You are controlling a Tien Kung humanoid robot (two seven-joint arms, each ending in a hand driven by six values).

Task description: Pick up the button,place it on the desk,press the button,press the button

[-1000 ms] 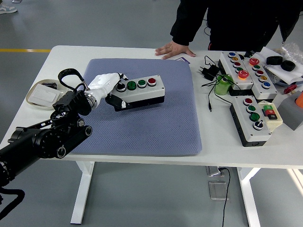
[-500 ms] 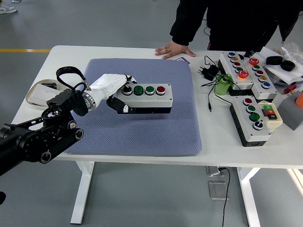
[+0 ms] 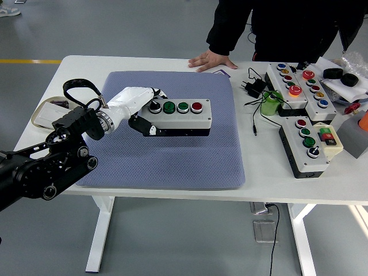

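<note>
1. The left hand (image 3: 140,107) grips the left end of the button box (image 3: 179,117), fingers clamped around it, and the box sits level over the middle of the blue mat (image 3: 172,155).
2. Compared with a second ago, the box has travelled right and flattened out; in the last half second it barely moves.
3. That reads as the carry finishing and the set-down beginning; I can't tell whether the underside touches the mat yet.
4. Release comes next, then both presses remain.
5. A person's hand (image 3: 211,60) rests flat on the table's far edge, clear of the work.
</note>
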